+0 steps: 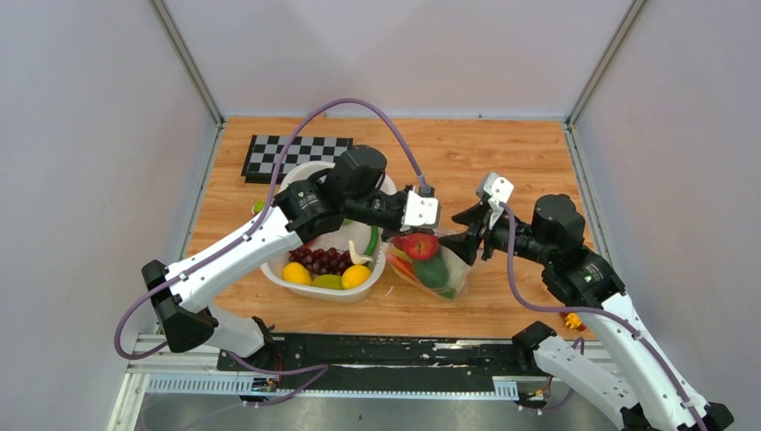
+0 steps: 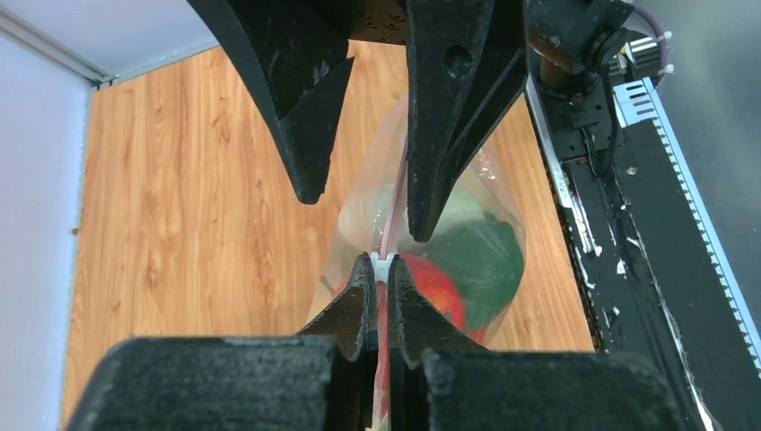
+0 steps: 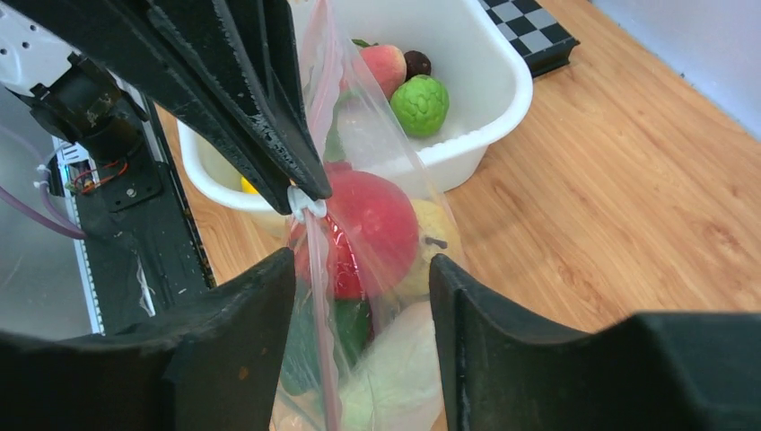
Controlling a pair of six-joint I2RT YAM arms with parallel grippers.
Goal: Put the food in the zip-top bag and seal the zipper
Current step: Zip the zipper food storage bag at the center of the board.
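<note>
The zip-top bag point(image 1: 432, 268) stands on the table right of the basket, holding a red apple point(image 3: 372, 220), a green fruit point(image 2: 480, 256), pale cabbage point(image 3: 399, 377) and other food. My left gripper point(image 2: 383, 278) is shut on the pink zipper point(image 2: 392, 211) at its small white slider, at the bag's top edge; it also shows in the top view point(image 1: 404, 232). My right gripper point(image 3: 359, 260) is open, its fingers point(image 3: 489, 305) on either side of the bag's upper part, apart from it. In the top view it point(image 1: 459, 241) sits at the bag's right.
A white basket point(image 1: 280, 280) left of the bag holds lemons point(image 1: 296, 273), grapes point(image 1: 325, 259), a lime and a bumpy green fruit point(image 3: 419, 103). A checkerboard point(image 1: 296, 154) lies at the back left. A small orange item point(image 1: 572, 319) lies beside the right arm.
</note>
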